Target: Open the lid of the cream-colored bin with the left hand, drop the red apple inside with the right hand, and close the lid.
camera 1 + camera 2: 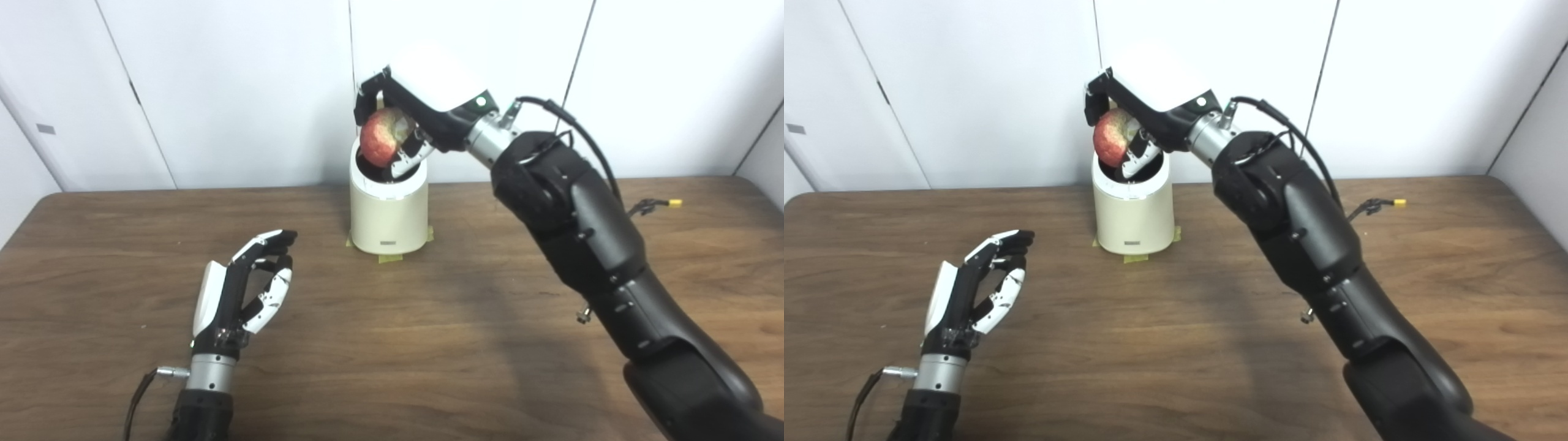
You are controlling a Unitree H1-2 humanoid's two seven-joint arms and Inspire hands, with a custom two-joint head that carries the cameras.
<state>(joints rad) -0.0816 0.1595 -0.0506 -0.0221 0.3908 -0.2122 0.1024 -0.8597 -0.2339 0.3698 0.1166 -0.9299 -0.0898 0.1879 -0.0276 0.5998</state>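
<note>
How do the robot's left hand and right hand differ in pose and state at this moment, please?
The right hand is shut on the red apple; the left hand holds nothing, its fingers apart. The right hand is raised over the open mouth of the cream-colored bin; the left hand is low over the wooden table, well in front and to the left of the bin. Both have black-and-white fingers and silver wrists.

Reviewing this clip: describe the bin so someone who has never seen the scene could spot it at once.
Start at the wooden table and look to its far edge, near the white wall. There stands the bin, a small upright cream cylinder, its mouth showing dark, with bits of yellow tape at its base. It is the only container there, and the right hand holds a red apple just over its mouth.
</note>
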